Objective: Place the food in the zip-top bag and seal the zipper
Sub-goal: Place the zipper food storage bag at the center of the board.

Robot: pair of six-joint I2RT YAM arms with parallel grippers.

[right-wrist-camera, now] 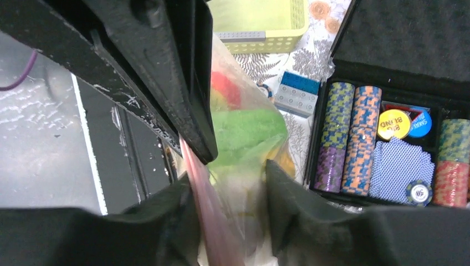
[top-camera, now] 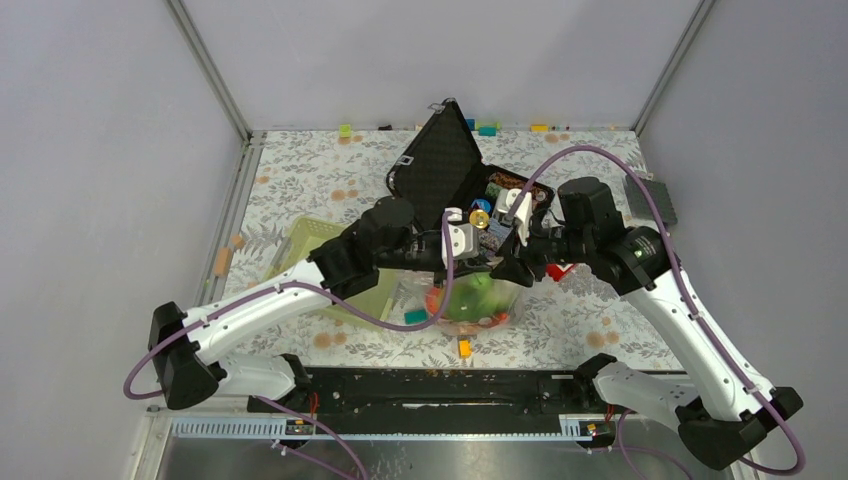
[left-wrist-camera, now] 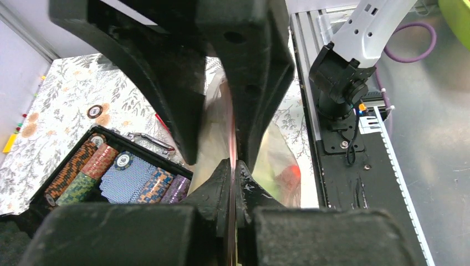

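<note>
The zip-top bag (top-camera: 470, 300) hangs between both grippers at the table's near middle. It holds food: a green leaf (right-wrist-camera: 244, 130) and red pieces (right-wrist-camera: 224, 88), also seen in the left wrist view (left-wrist-camera: 288, 174). My left gripper (left-wrist-camera: 233, 172) is shut on the pink zipper (left-wrist-camera: 233, 141), which runs up between its jaws. My right gripper (right-wrist-camera: 228, 177) is open astride the bag's mouth, with the zipper (right-wrist-camera: 194, 177) lying against its left finger. In the top view the left gripper (top-camera: 478, 262) and the right gripper (top-camera: 520, 266) nearly touch.
An open black case (top-camera: 440, 165) with poker chips (right-wrist-camera: 360, 138) stands just behind the bag. The green basket (top-camera: 310, 240) is to the left. A teal block (top-camera: 415, 316) and an orange block (top-camera: 464, 347) lie near the front edge. A small orange piece (top-camera: 221, 262) lies far left.
</note>
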